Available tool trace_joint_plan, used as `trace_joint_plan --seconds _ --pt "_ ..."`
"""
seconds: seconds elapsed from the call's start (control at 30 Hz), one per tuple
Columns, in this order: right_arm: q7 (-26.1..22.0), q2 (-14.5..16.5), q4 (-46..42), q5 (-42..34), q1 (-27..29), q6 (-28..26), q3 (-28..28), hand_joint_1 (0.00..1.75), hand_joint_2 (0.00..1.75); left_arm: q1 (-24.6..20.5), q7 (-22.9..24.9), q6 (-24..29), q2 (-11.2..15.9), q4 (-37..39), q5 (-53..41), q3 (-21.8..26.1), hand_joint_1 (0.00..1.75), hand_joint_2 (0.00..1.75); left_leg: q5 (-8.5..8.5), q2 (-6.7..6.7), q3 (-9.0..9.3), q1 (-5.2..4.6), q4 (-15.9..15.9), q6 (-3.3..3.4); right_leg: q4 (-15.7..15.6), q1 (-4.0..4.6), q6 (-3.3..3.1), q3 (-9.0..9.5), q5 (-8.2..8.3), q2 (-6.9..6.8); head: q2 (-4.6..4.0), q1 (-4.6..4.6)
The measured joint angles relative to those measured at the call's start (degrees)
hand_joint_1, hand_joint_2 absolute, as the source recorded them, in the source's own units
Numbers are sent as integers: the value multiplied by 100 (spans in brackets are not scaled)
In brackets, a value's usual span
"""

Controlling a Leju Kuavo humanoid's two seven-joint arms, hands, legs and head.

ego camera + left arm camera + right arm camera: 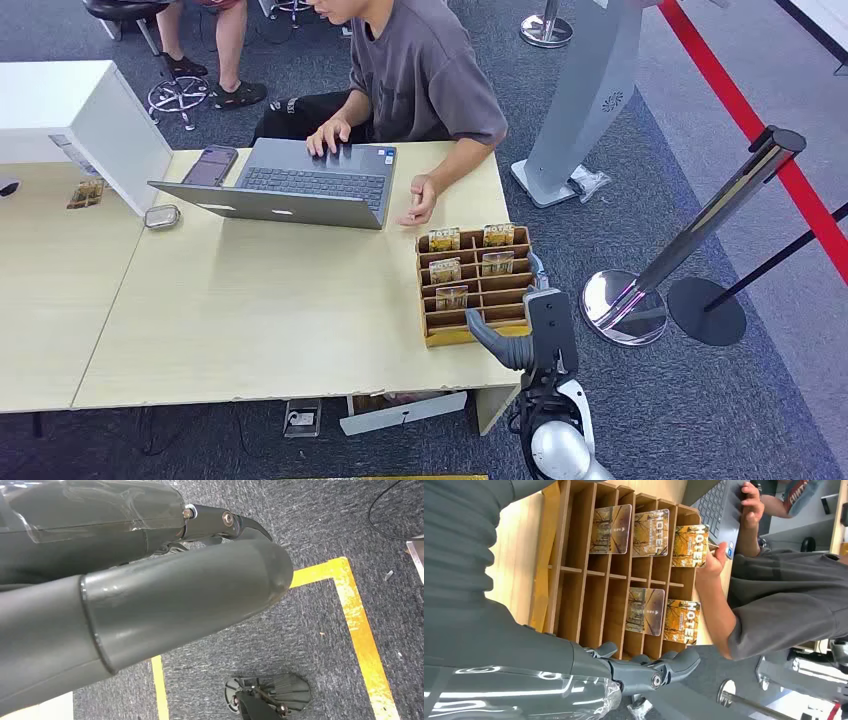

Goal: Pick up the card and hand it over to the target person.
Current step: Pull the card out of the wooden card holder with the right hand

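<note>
**Right hand hovering at the card rack's near edge**

A wooden card rack (476,284) is sitting on the pale table (250,320), and everything here is placed against it. Five cards are standing in its slots: two in the row farthest from the robot, two in the next row, and one card (451,297) alone in the third row, on the side toward the laptop. The rows nearest the robot are holding nothing.

The right hand (520,345) is hanging just off the rack's near corner, on the side away from the laptop, with its grey thumb reaching toward the rack's front edge. It is holding nothing, and its fingers (674,662) are lying stretched out along the rack's side wall; whether they are actually touching the wood is hard to tell from these angles.

The left hand (150,605) is hanging down over dark carpet with a yellow floor line (360,625), and I cannot tell how its fingers are lying.

Beyond the rack's far edge a person (420,70) in a grey shirt is sitting, one hand resting on the table just past the rack's far corner, the other on an open laptop (300,185). A phone (211,165) is lying beyond the laptop, well away from the rack.
</note>
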Motion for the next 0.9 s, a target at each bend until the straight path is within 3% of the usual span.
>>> trace_joint_plan --seconds 0.53,0.73,0.8,0.9 --pt "936 -361 -174 1469 -626 699 -434 0 175 -25 -13 -76 15 -3 -92 -145 0 0 -1 -4 -8 -3 8 3 7 -3 3 -8 -2 -3 0 0" --pt "1644 -693 -145 2657 -1131 1185 -478 1 175 -81 69 -152 26 6 -151 -211 0 0 -1 -4 -10 -4 11 2 10 -4 3 -10 -3 -3 0 0" --pt "1807 -761 -19 2966 -1312 1446 -438 7 175 -104 95 -174 29 5 -183 -239 0 0 1 -1 -11 -4 10 2 9 -4 3 -13 0 -1 0 0" --pt "1997 -801 224 3258 -1526 1804 -326 44 175 -140 123 -199 32 1 -213 -258 0 0 2 -5 -10 -3 10 2 8 -3 3 -10 0 -3 0 0"
